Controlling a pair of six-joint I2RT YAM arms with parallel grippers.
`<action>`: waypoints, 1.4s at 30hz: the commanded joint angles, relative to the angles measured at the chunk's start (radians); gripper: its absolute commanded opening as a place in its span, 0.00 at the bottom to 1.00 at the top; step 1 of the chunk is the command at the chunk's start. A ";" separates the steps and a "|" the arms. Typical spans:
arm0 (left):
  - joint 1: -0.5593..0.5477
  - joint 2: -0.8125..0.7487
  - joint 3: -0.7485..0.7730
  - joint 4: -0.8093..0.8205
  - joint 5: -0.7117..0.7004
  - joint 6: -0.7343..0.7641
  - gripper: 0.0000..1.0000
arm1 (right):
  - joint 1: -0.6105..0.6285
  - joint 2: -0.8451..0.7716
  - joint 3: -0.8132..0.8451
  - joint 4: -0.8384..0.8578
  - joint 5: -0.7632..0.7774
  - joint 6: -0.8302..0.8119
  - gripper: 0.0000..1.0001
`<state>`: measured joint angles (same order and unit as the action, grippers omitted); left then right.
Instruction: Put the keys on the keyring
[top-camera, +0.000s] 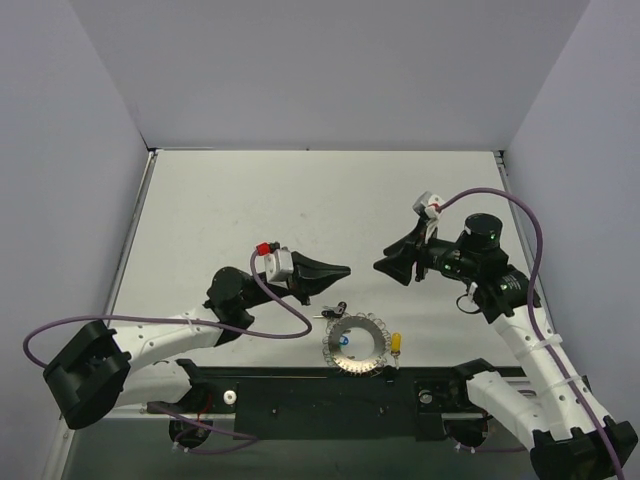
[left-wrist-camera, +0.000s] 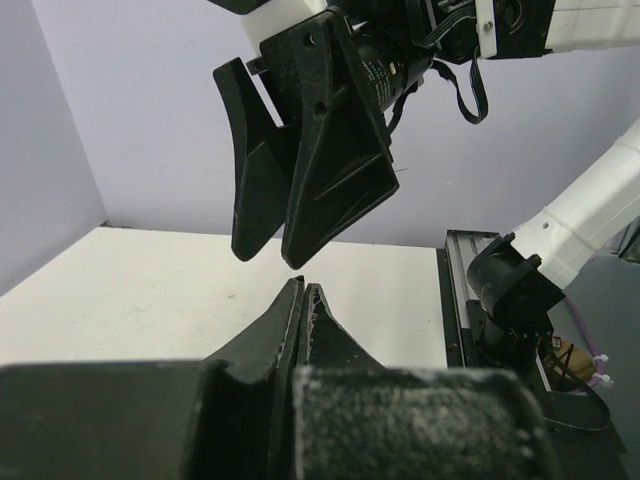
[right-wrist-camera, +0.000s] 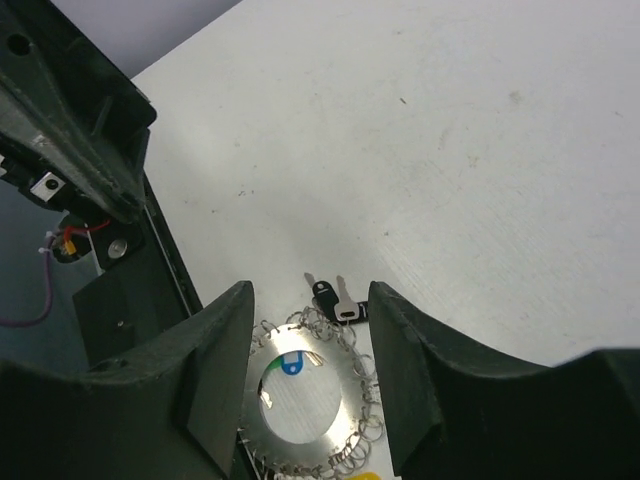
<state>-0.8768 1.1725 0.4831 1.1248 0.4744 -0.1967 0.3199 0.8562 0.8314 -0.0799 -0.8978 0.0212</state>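
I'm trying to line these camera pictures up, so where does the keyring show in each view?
Top external: the keyring lies flat on the table near the bottom, slightly right of centre.
Left wrist: not in view.
Right wrist: the keyring sits at bottom centre.
Shared landmark: the blue key lying inside the loop, also seen in the right wrist view.

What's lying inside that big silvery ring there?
A blue-headed key lies inside the keyring. Nothing covers the opening, but the key's blade is too small to make out.
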 joint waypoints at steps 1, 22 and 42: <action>-0.016 0.022 0.077 -0.072 0.044 0.009 0.00 | -0.054 -0.025 -0.028 -0.037 -0.016 0.011 0.45; -0.103 0.136 0.327 -0.805 0.043 -0.004 0.58 | -0.317 0.064 0.210 -0.927 0.142 -0.571 0.58; -0.114 0.231 0.146 -0.591 0.012 -0.106 0.51 | -0.001 0.314 -0.095 -0.918 0.085 -1.509 0.37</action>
<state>-0.9840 1.4090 0.6754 0.3622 0.5014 -0.2970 0.2768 1.1244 0.7658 -1.1374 -0.7448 -1.4719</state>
